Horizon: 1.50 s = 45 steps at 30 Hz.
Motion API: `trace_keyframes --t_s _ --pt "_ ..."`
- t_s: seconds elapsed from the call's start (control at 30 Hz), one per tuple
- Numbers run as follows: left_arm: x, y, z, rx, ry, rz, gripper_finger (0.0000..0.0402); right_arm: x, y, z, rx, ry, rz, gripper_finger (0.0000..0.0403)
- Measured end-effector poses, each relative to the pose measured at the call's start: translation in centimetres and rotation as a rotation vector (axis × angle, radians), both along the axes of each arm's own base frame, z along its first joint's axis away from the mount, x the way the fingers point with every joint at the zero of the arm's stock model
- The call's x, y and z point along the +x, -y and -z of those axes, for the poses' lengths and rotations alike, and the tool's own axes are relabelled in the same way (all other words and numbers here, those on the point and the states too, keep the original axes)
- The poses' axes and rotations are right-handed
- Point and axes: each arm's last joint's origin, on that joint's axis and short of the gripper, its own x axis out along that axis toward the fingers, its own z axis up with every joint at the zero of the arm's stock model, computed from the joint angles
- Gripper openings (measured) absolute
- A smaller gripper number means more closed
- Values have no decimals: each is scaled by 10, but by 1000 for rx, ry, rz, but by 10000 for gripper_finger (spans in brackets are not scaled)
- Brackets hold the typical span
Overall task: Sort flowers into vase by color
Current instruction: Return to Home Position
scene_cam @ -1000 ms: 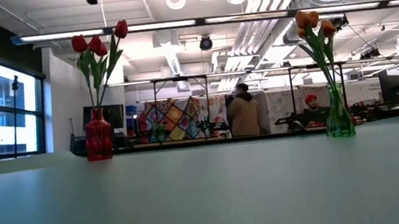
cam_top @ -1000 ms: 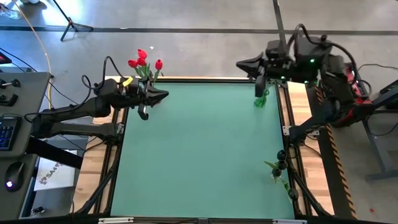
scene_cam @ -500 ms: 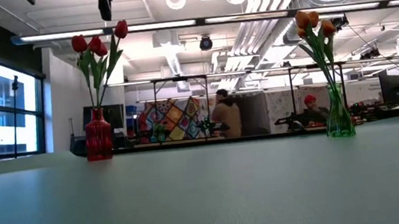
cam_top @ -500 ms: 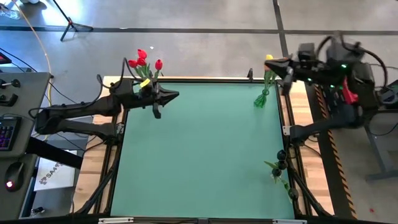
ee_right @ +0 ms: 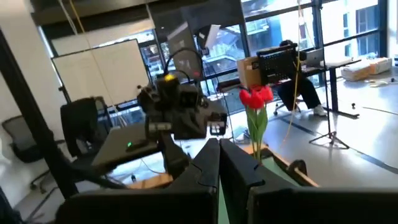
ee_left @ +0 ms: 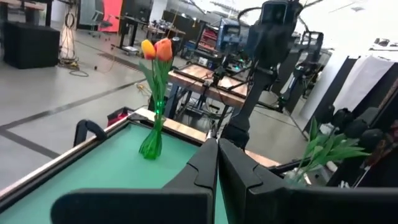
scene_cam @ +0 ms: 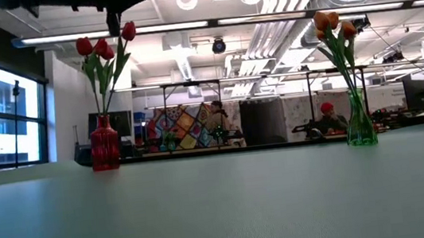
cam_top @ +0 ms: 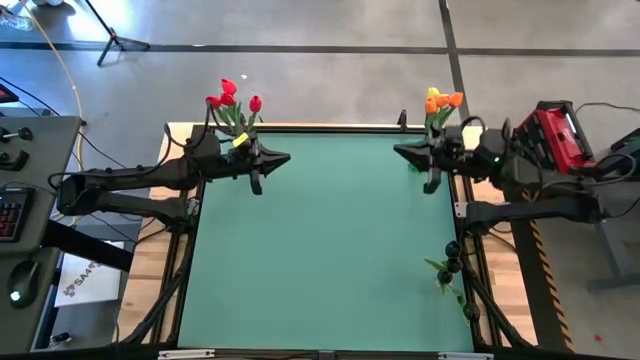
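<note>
- High view: the left gripper (cam_top: 283, 158) is hovering over the far left part of the green table (cam_top: 320, 260) and pointing toward the middle. The red tulips (cam_top: 228, 97) are standing just behind it, at the far left corner. The right gripper (cam_top: 400, 151) is facing it from the far right, with the orange tulips (cam_top: 441, 100) rising just beside its wrist.
- Low view: the red tulips are standing upright in the red vase (scene_cam: 105, 151) and the orange ones in the green vase (scene_cam: 359, 128), well apart.
- Left wrist view: this arm's fingers (ee_left: 202, 168) are pressing together and holding nothing.
- Right wrist view: its fingers (ee_right: 202, 168) are closed too, and empty.
- Each arm is nearer to its own vase, so I judge the way home should be leading away from the upright stems.
</note>
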Motion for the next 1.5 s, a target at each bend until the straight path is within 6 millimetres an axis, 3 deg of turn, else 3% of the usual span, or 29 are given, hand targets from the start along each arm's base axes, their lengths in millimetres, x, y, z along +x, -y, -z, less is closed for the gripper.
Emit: trace_keyframes --t_s 0.23,0.33,0.43,0.6,0.8,1.0,1.1,1.27,1.5 --pt "-12 2 35 -21 -63 40 0 -33 -4 51 -46 26 48 0" --pt "-18 1 41 -14 -48 67 0 -48 -5 69 -81 72 86 0" --pt "-28 -1 48 -27 -50 51 0 -56 -6 90 -155 59 112 0" --pt "-50 4 58 -11 -33 38 0 -59 -7 125 -47 -47 103 0" --pt "-58 27 88 -17 -54 -19 0 -62 -7 136 -89 23 123 0" --pt "-61 45 115 14 -66 -13 0 -66 -8 161 -96 27 103 0" --pt "-63 45 124 82 -101 24 0 -68 -9 170 -125 90 109 0" --pt "-70 37 140 34 -61 107 0 -73 -10 181 -135 143 95 0" --pt "-81 24 131 132 108 9 0 -73 -11 179 -186 127 72 0"
